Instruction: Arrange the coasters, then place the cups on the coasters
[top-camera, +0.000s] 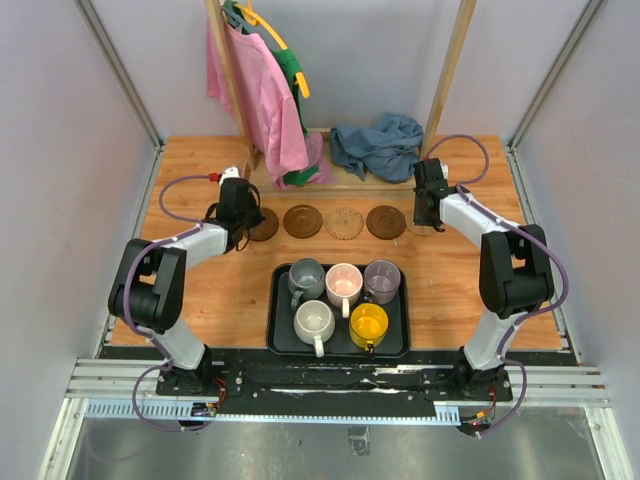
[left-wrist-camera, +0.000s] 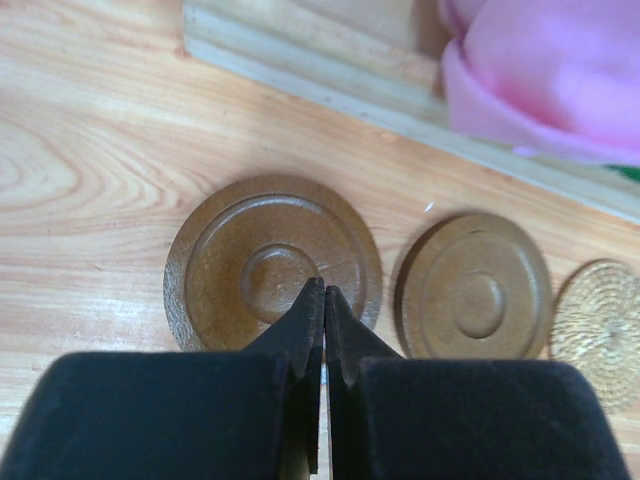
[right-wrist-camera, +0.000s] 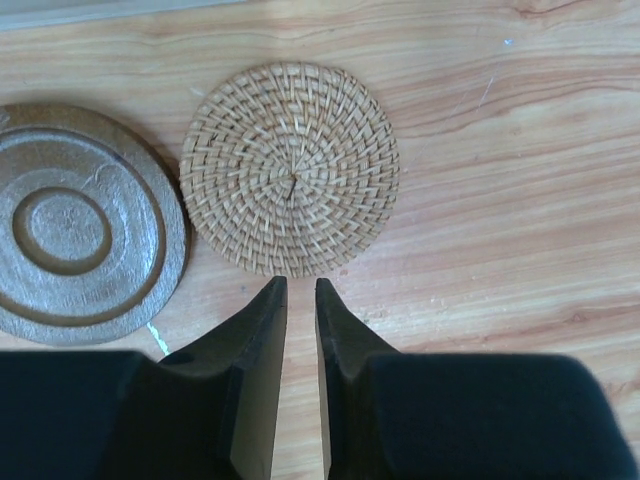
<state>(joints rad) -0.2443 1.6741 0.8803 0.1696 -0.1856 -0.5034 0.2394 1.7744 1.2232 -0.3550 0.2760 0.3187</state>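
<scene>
Several coasters lie in a row on the table beyond the tray. My left gripper is shut with nothing in it, its tips over the leftmost dark brown coaster. Beside that one lie a second brown coaster and a tan one. My right gripper stands narrowly open and empty, its tips just short of the woven tan coaster, with a brown coaster to its left. The cups, grey, pink, lavender, white and yellow, stand in the black tray.
A wooden rack base runs along the back behind the coasters, with a pink garment hanging from it. A blue cloth lies heaped at the back right. Grey walls close in both sides.
</scene>
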